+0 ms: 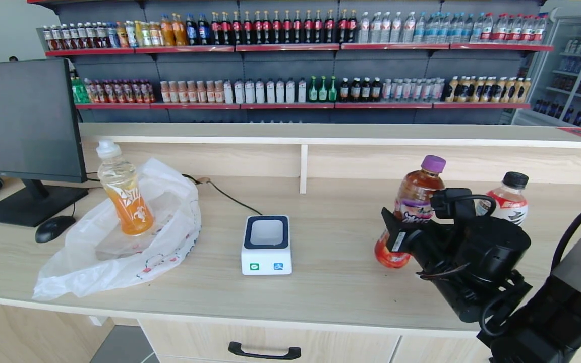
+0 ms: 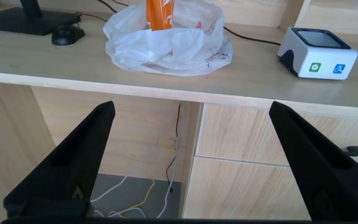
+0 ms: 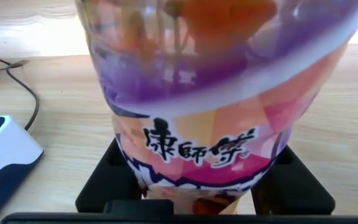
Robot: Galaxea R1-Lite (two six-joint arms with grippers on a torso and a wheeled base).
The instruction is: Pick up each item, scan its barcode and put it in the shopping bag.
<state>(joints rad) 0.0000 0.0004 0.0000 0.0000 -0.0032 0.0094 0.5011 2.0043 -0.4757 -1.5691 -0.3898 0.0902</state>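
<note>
With the jaws of the right gripper [image 1: 399,240] apparently pinching the purple-capped drink bottle [image 1: 414,199] low on its body, on the tabletop [image 1: 341,282] right of the barcode scanner [image 1: 266,244], lift straight up, then turn its barcode squarely toward the scanner window.

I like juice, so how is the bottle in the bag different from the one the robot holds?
The bagged bottle sits in the shopping bag, untouched; the held bottle is clamped in the right gripper. The bagged bottle's cap is white, the held bottle's purple. Both are plastic drink bottles.
</note>
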